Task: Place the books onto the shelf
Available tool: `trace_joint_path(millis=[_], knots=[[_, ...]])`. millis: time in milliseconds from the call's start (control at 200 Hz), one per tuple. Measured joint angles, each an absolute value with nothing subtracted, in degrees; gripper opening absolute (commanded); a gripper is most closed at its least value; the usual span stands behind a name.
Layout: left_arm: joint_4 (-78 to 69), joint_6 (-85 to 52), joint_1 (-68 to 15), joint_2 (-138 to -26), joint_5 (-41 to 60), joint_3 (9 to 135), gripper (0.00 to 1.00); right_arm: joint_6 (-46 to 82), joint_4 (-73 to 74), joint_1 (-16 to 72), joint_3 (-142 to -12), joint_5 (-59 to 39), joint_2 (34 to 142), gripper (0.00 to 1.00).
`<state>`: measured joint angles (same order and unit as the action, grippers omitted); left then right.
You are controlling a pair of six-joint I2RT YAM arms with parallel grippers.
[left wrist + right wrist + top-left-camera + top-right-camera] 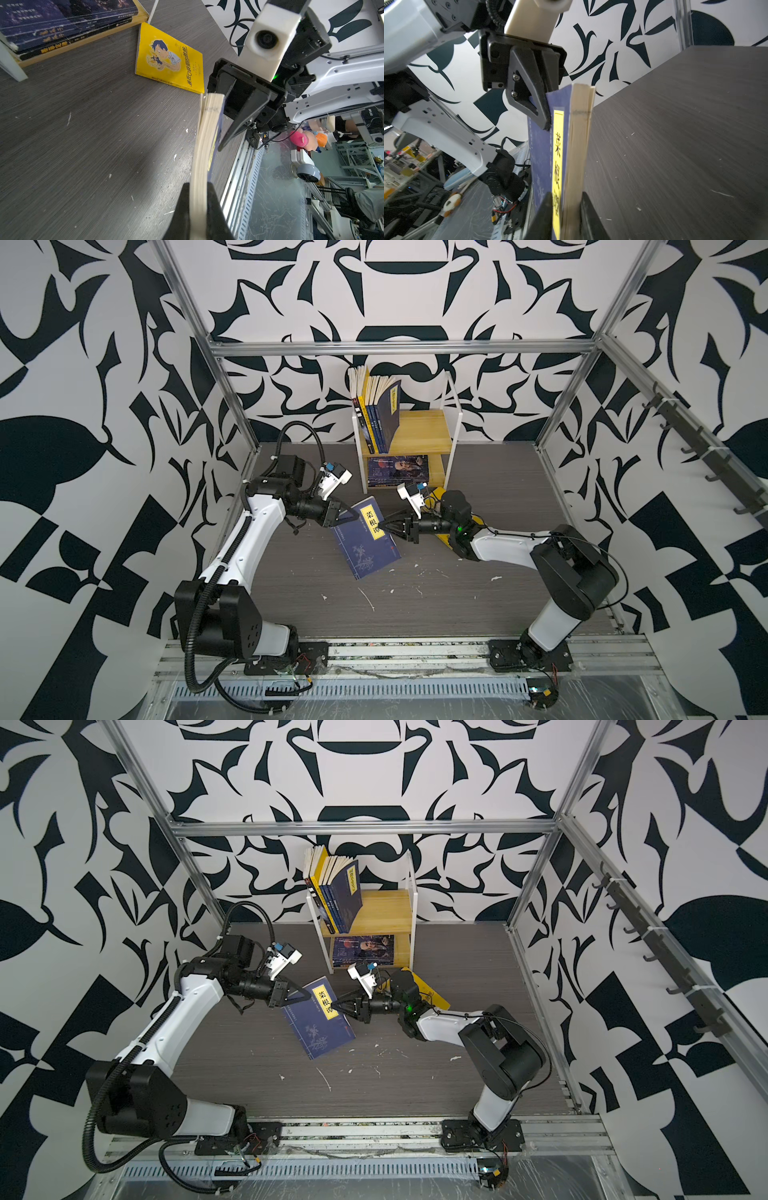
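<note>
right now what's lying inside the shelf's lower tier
A flat stack of navy books, portrait cover on top. The shelf hides the stack's rear under its upper board.

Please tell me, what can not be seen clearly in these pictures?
- Yellow book: in both top views the right arm covers most of it.
- Right gripper: in the right wrist view, blur hides whether it touches the navy book.
- Stack on the shelf, lower tier: cut by the left wrist view's edge; count unclear.
- Upright books: spine titles too small in both top views.
</note>
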<state>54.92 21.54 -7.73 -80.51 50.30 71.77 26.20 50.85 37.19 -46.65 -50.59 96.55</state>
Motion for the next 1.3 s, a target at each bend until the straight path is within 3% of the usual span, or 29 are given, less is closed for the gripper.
trace_joint_path(millis=[180, 385, 630, 925, 1300], knots=[[51.8, 17.8, -4.7, -78.8, 49.5, 69.7, 0.00, 19.4, 44.4, 37.7, -45.7, -42.9, 91.7, 0.55], [45.1, 9.4, 1.2, -75.4, 48.8, 67.0, 0.00, 9.6, 33.6, 41.5, -45.7, -23.6, 85.1, 0.60], [37.9, -2.8, 6.9, -73.8, 47.7, 66.5, 0.00, -0.8, 23.4, 51.9, -50.3, -2.6, 85.6, 0.62], [33.0, -16.5, 10.6, -72.5, 44.2, 66.3, 0.00, -15.4, 20.4, 63.9, -61.1, 18.8, 95.5, 0.60], [32.2, -26.6, 11.0, -72.6, 38.7, 66.2, 0.00, -26.2, 15.0, 69.2, -80.4, 31.2, 111.9, 0.58]])
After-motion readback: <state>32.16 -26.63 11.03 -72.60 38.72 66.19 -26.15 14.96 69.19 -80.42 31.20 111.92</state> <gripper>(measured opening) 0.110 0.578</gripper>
